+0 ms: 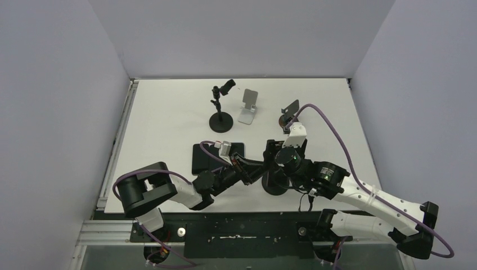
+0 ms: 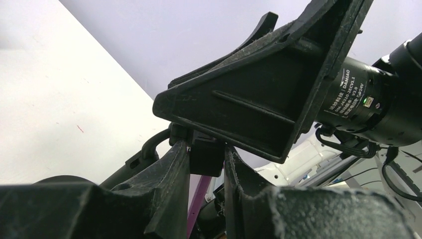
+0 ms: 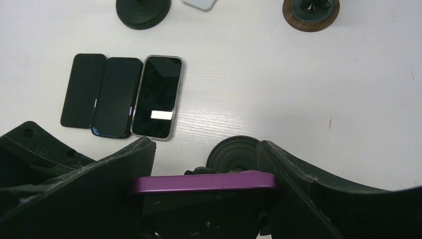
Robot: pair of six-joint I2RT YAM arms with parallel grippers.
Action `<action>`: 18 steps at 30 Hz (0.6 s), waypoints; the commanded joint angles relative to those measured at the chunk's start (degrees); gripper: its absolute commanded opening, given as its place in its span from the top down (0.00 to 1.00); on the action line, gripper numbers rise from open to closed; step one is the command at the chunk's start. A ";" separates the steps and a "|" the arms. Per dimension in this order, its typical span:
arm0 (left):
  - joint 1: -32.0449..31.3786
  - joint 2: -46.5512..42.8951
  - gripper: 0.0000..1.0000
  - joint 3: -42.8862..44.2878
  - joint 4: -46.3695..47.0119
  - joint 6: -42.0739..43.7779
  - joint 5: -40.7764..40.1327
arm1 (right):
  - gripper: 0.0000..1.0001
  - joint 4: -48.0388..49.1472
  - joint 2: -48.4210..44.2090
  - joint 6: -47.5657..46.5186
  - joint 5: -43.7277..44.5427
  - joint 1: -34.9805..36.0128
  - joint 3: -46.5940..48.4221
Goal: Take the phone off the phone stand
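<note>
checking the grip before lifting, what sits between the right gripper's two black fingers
The purple-edged phone, seen edge-on, spans the gap and meets both fingers; the right wrist view shows it.

i see black cylindrical joint housings and white link shells on the left arm [image 1: 188, 194] and right arm [image 1: 365, 199]. a purple cable [image 1: 332, 125] runs along each. the fingers [image 2: 164, 199] are black, ribbed, dusty. one motor [image 2: 358, 94] reads "damiao", green led lit.

The phone [image 3: 204, 182] shows a purple edge; the phone stand [image 3: 231, 151] is black. The surface [image 3: 298, 89] is white with one small red mark [image 3: 329, 122]. Three other phones [image 3: 117, 97] are dark-faced, one of them silver-rimmed. A round base [image 3: 311, 12] has a wood-brown rim.
</note>
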 commanded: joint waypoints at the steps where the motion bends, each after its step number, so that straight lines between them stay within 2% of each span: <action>1: 1.85 1.93 1.00 -1.44 11.43 -4.01 -1.29 | 1.00 3.34 -2.82 7.99 -8.94 0.81 -5.39; 9: 2.67 3.63 1.00 -1.79 11.51 -6.33 -1.82 | 1.00 13.00 -12.13 10.75 -11.10 0.79 -13.27; 18: 2.75 5.89 1.00 -0.18 11.38 -6.96 -0.96 | 1.00 18.49 -15.76 11.24 -13.81 0.79 -16.89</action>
